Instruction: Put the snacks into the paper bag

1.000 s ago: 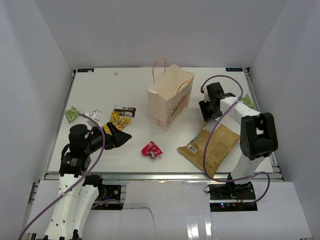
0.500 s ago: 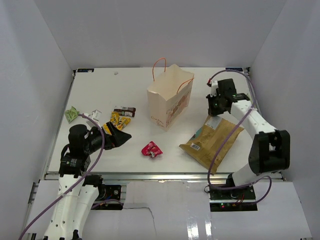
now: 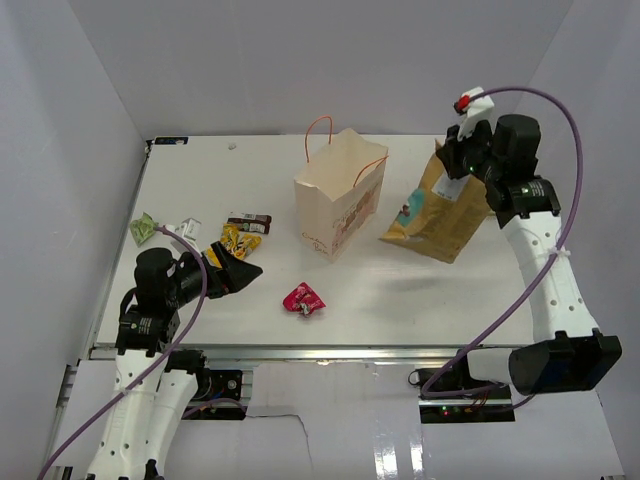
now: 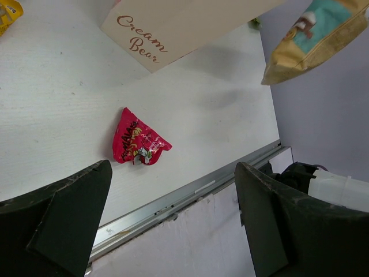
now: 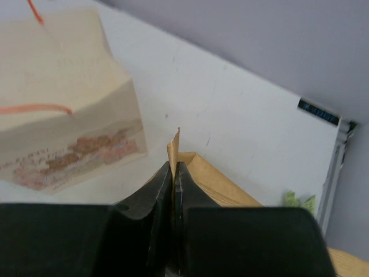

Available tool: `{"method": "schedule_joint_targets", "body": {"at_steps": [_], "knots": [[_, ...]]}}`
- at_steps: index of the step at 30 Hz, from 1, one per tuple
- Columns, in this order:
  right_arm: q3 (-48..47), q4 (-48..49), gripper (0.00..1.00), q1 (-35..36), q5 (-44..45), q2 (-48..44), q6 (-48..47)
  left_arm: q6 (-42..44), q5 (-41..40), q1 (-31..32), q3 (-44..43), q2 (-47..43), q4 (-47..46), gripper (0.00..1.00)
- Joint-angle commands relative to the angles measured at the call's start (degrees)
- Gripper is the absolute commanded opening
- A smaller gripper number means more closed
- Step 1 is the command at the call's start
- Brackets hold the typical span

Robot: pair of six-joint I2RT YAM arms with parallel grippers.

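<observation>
A white table [image 3: 200, 180] sits between pale walls. At near left, the left gripper [image 3: 238, 270] hangs spread wide and empty beside the yellow candy packet [image 3: 238, 240] and the dark bar [image 3: 249, 221]. The red wrapper [image 3: 303, 298] lies mid-table, near the upright paper bag [image 3: 338, 205]. To its right, the right gripper [image 3: 458, 160] pinches the tan bag [image 3: 440, 205] by its top edge, hanging clear of the table. These four snacks are outside the paper bag.

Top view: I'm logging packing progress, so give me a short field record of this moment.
right hand: shut on top edge of tan snack bag, bag held off table
left hand: open, holding nothing
paper bag: upright, left of the held bag
on table: red wrapper, yellow packet, dark bar
in paper bag: cannot tell
</observation>
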State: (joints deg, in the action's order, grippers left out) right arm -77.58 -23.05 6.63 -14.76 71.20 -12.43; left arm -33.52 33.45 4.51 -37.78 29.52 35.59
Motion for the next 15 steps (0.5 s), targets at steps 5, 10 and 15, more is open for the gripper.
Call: {"method": "schedule_joint_targets", "body": {"at_steps": [5,10,15], "knots": [[-27.6,7.3,0.08,0.7,-0.9,9.6,1.7,0.0,0.3,0.1,-2.1,-0.2,-0.2,0.98],[-40.4,10.7,0.08,4.0,1.3,15.8,-0.8,-0.1,0.2,0.1,-2.3,-0.4,-0.2,0.98],[-50.2,14.8,0.08,7.8,6.1,21.9,-6.3,0.0,0.0,0.1,-2.8,-0.2,-0.1,0.98]]}}
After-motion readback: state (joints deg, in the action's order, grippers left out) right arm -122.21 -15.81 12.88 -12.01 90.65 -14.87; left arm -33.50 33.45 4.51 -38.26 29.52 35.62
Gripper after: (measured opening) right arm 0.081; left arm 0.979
